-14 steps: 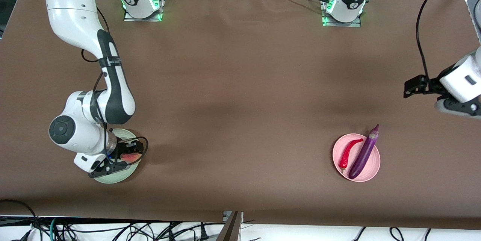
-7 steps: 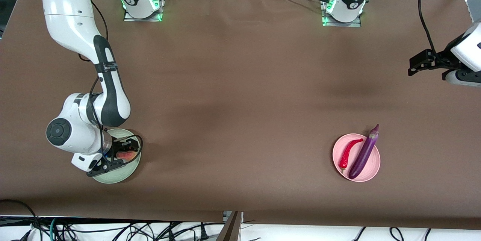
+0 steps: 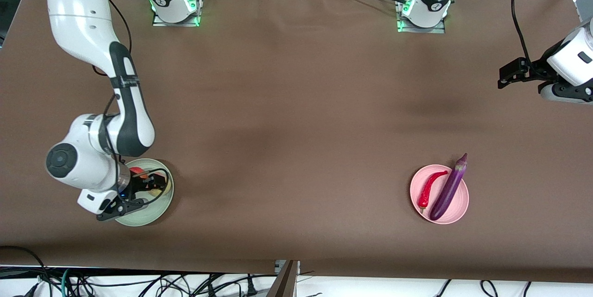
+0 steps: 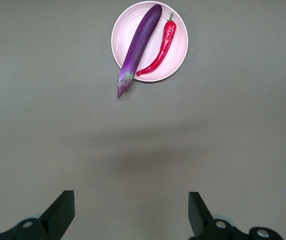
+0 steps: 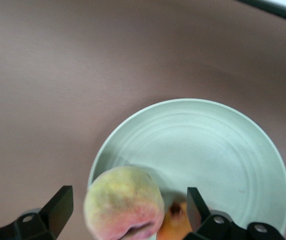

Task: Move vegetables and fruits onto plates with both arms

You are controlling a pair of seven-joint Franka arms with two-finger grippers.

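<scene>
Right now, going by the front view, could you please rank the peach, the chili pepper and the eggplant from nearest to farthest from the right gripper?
1. The peach, on the mint green plate directly beneath the open right gripper.
2. The chili pepper, on the pink plate toward the left arm's end.
3. The eggplant, beside the chili pepper on that plate, slightly farther along.

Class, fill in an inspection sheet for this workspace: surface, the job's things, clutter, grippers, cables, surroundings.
Surface: brown table cover, slightly creased.
Job's things: eggplant and chili pepper lie on the pink plate, the eggplant's stem end overhanging the rim; peach and red fruit sit on the green plate.
Clutter: nothing seen.
Grippers: right gripper open over the green plate, straddling the peach; left gripper open, raised over bare table at the left arm's end.
Cables: black leads trail along both arms; a tangle lies below the table's near edge.
Surroundings: metal framing at the corners.
</scene>
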